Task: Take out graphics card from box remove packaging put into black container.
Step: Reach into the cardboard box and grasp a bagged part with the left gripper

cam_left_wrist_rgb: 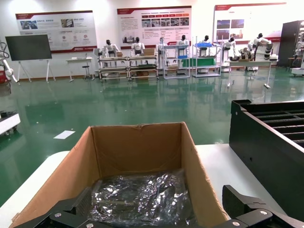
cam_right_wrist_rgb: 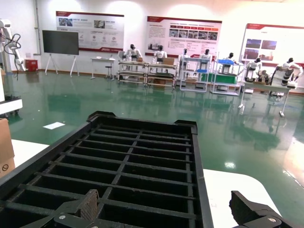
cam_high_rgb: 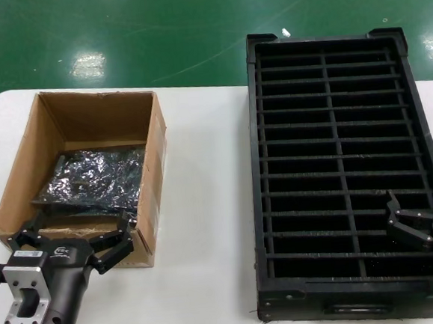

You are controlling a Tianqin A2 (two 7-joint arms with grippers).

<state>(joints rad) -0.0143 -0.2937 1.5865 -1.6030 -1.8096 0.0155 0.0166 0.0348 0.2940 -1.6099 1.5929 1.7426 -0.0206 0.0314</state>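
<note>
The brown cardboard box (cam_high_rgb: 153, 167) stands open on the left of the table. Inside it lies the graphics card, still wrapped in its shiny crinkled packaging (cam_high_rgb: 94, 179), so the card itself is hidden. My left gripper (cam_high_rgb: 74, 237) hovers at the box's near edge, open wide across almost the whole box width, holding nothing. The left wrist view shows the packaging (cam_left_wrist_rgb: 142, 197) just ahead of the left gripper (cam_left_wrist_rgb: 156, 211). The black container (cam_high_rgb: 256, 166) fills the right side. My right gripper (cam_high_rgb: 405, 218) stands open and empty over its near right corner (cam_right_wrist_rgb: 197, 161).
A white table (cam_high_rgb: 205, 208) carries both things, with a strip of bare top between the box and the black container. Green floor lies past the table's far edge. The table's near edge runs close under both arms.
</note>
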